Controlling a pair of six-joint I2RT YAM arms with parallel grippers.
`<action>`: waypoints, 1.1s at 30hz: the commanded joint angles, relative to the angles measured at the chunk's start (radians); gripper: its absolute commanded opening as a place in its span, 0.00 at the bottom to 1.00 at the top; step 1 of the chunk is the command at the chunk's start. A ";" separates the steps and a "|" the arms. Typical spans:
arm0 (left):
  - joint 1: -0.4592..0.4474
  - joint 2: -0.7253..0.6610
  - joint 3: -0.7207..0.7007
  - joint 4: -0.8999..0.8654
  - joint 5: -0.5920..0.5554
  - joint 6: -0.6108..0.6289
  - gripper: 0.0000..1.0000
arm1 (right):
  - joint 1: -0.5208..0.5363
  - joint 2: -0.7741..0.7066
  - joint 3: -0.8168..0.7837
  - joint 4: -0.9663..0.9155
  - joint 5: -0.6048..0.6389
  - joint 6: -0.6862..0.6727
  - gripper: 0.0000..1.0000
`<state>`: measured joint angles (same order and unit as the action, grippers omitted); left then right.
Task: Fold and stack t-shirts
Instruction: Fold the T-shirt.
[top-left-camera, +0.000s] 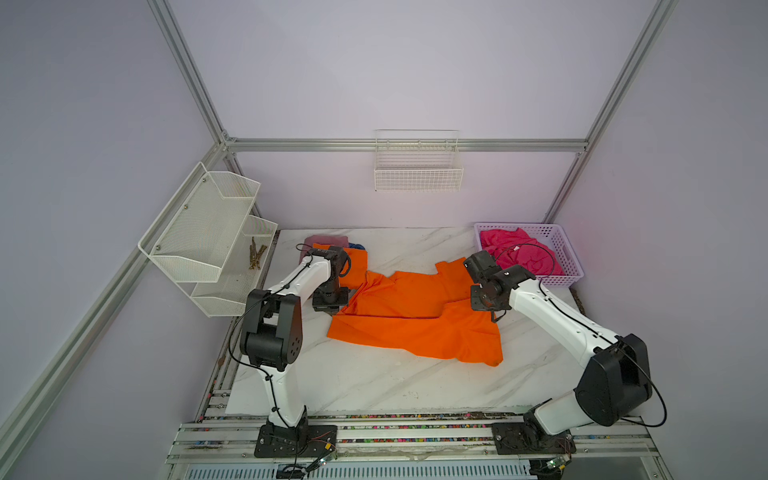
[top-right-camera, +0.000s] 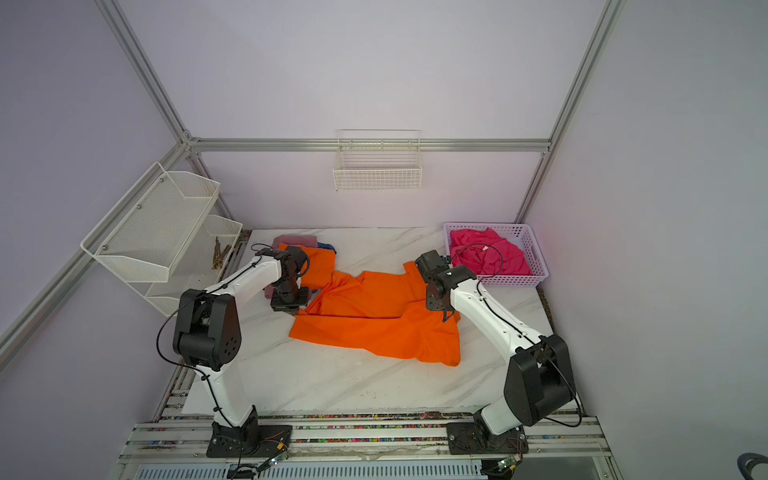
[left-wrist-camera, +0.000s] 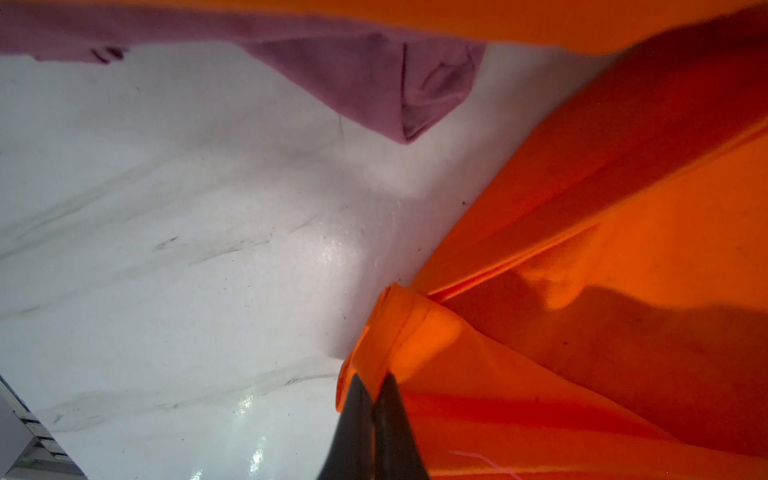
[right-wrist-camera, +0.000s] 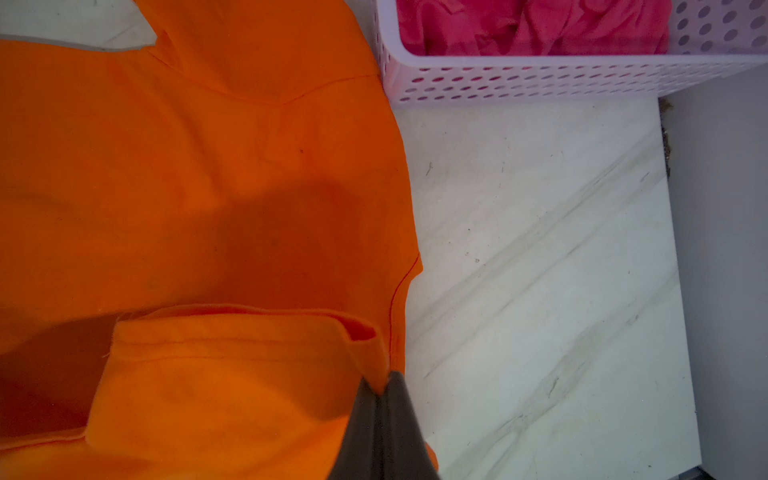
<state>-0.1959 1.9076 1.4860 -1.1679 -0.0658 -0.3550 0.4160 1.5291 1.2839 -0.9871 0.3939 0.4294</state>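
A bright orange t-shirt (top-left-camera: 415, 328) (top-right-camera: 374, 332) lies partly doubled over in the middle of the marble table. At its left edge my left gripper (left-wrist-camera: 374, 384) (top-left-camera: 330, 309) is shut on a bunched fold of the orange cloth. My right gripper (right-wrist-camera: 380, 382) (top-left-camera: 484, 305) is shut on the shirt's right edge, near a turned-over hem. At the back left sits a pile: a second orange t-shirt (top-left-camera: 358, 262) on top, a mauve-pink one (top-left-camera: 326, 241) (left-wrist-camera: 374, 83) and a sliver of blue (top-left-camera: 357, 246) behind it. A hot pink t-shirt (top-left-camera: 519, 249) (right-wrist-camera: 519, 25) lies crumpled in the basket.
The lilac perforated basket (top-left-camera: 561, 280) (right-wrist-camera: 519, 79) stands at the back right corner, close to my right wrist. A white mesh shelf (top-left-camera: 208, 232) hangs off the left frame, and a wire basket (top-left-camera: 417, 170) hangs on the back wall. Bare marble table (top-left-camera: 374, 386) stretches along the front.
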 joint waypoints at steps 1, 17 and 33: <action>0.007 -0.019 0.000 -0.007 0.015 0.012 0.00 | -0.010 0.041 0.050 0.016 0.008 -0.048 0.00; 0.007 -0.011 -0.023 0.003 0.062 0.024 0.00 | -0.022 0.196 0.239 0.045 -0.018 -0.134 0.00; 0.007 -0.005 -0.020 0.010 0.066 0.029 0.00 | -0.022 0.202 0.163 0.042 -0.038 -0.120 0.00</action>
<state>-0.1955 1.9076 1.4582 -1.1641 -0.0113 -0.3470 0.3992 1.7363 1.4582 -0.9546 0.3603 0.3084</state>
